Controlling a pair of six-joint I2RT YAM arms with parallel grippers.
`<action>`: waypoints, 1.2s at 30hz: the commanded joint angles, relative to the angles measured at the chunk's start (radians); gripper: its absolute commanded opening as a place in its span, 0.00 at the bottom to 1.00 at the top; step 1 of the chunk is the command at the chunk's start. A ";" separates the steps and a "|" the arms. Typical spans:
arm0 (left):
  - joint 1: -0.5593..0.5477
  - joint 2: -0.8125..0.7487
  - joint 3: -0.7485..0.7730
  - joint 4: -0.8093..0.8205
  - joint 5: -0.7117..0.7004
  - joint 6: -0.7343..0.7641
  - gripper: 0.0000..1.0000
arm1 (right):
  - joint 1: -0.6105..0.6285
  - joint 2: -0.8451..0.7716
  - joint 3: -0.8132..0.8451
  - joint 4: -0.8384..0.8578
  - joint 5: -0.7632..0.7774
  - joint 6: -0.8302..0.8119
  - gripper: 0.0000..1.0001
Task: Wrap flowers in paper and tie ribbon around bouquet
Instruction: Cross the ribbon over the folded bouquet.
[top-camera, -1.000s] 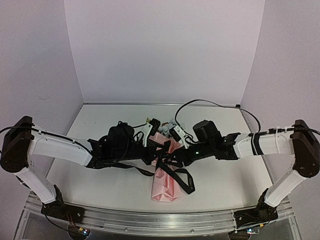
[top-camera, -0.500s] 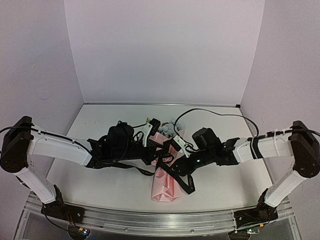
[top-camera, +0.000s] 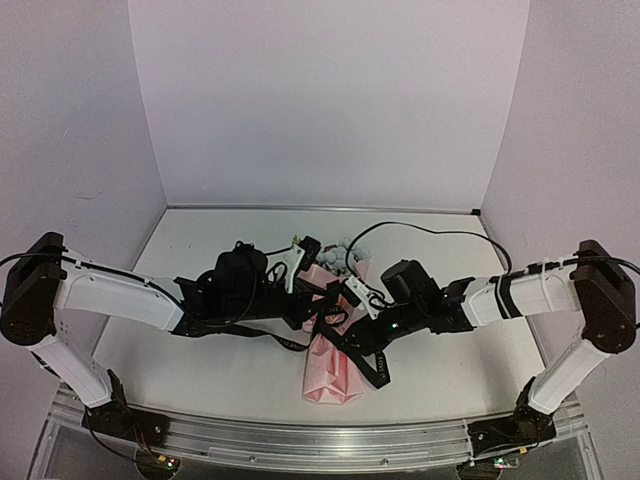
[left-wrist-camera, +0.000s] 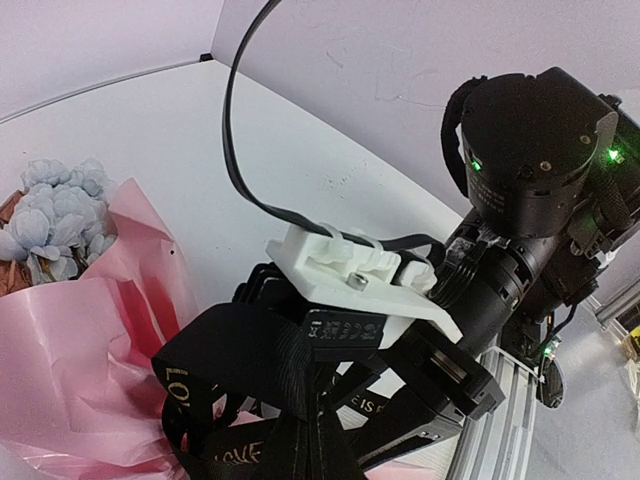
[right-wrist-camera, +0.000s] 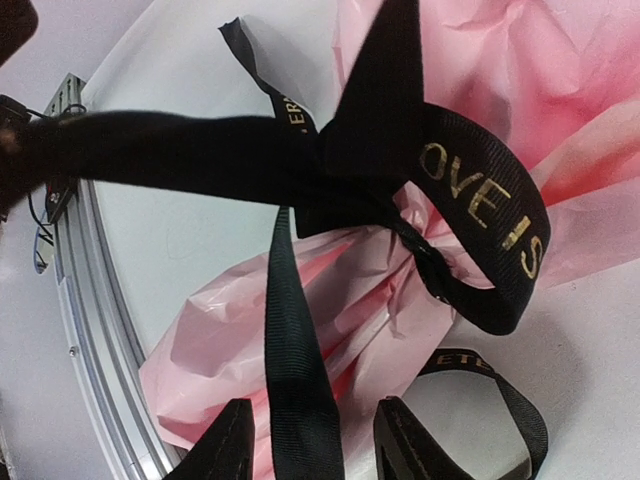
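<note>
Right gripper (right-wrist-camera: 318, 405) hangs open, one ribbon (right-wrist-camera: 480, 190) strand running between its fingers, the bouquet (right-wrist-camera: 230, 350) just ahead. Left gripper (top-camera: 305, 308) clamps another strand taut. Close off-centre and the strand slips free; pull hard and the tie may loosen.

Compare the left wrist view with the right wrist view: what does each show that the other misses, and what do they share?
Only the left wrist view shows the flowers, pale blue blooms at the wrap's open end, and a black cable. Only the right wrist view shows the narrow, crumpled end of the paper and a strand of the ribbon running between the open fingers of the right gripper. Both show the pink paper and the black ribbon with its gold lettering looped around it.
</note>
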 joint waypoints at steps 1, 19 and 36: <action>0.005 -0.054 0.039 0.032 0.019 -0.008 0.00 | 0.008 0.006 -0.004 0.007 0.073 -0.047 0.42; 0.005 -0.053 0.030 0.040 0.019 -0.016 0.00 | 0.008 -0.019 0.026 -0.051 -0.011 0.048 0.04; 0.005 -0.061 0.004 0.004 0.122 -0.030 0.00 | 0.008 -0.058 0.134 -0.238 0.070 0.219 0.00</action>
